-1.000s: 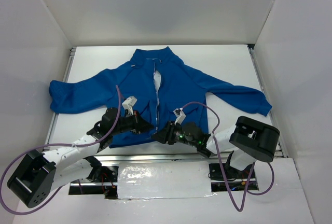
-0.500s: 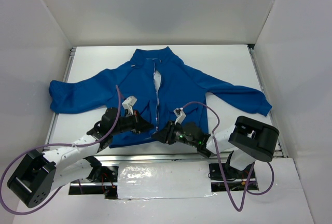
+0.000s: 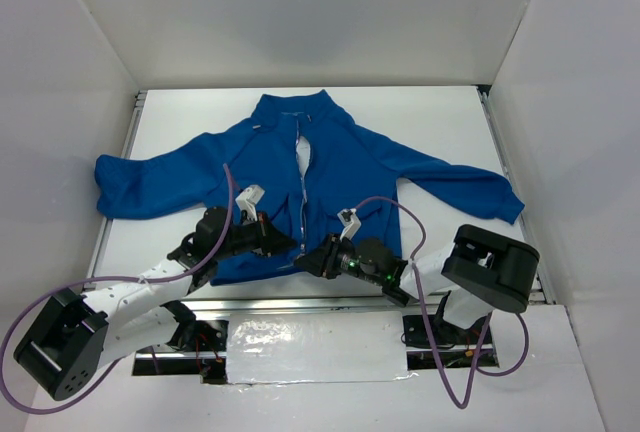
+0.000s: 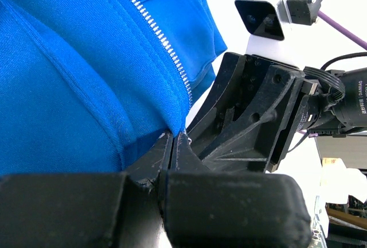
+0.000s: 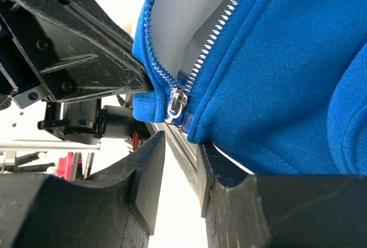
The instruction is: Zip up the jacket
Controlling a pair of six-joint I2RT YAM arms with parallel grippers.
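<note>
Hardly anything has moved in the last second. The right gripper (image 3: 303, 264) has stayed at the same spot along the hem. The jacket (image 3: 340, 167) and the left gripper (image 3: 278, 242) sit just as they did.

The blue jacket lies flat on the white table (image 3: 430, 117). Its collar (image 3: 295, 107) is at 12 o'clock, its hem at 6 o'clock against the arms, and its sleeves spread toward 9 and 3 o'clock. Below the collar the front gapes and shows pale lining. Farther down the two edges run close together, and from above I cannot tell how far they are joined, because both grippers cover the bottom of the opening.

In the left wrist view the left claw is pressed tight together, pinching the bottom end of one front edge. The zipper teeth (image 4: 152, 27) climb away from that pinch toward 11 o'clock.

In the right wrist view the right claw stands at a narrow gap with nothing between its fingers. The small metal zipper pull (image 5: 176, 103) sits just past the gap at 12 o'clock, where the two rows of teeth meet. It is not gripped. The hem seems to rest on one finger, though actual contact is hard to make out.

The left gripper's black body fills the 10 o'clock corner of that view, right against the hem beside the pull.

A purple cable (image 3: 228, 202) arcs over the left arm. A metal rail (image 3: 300, 304) runs along the table's near edge.
</note>
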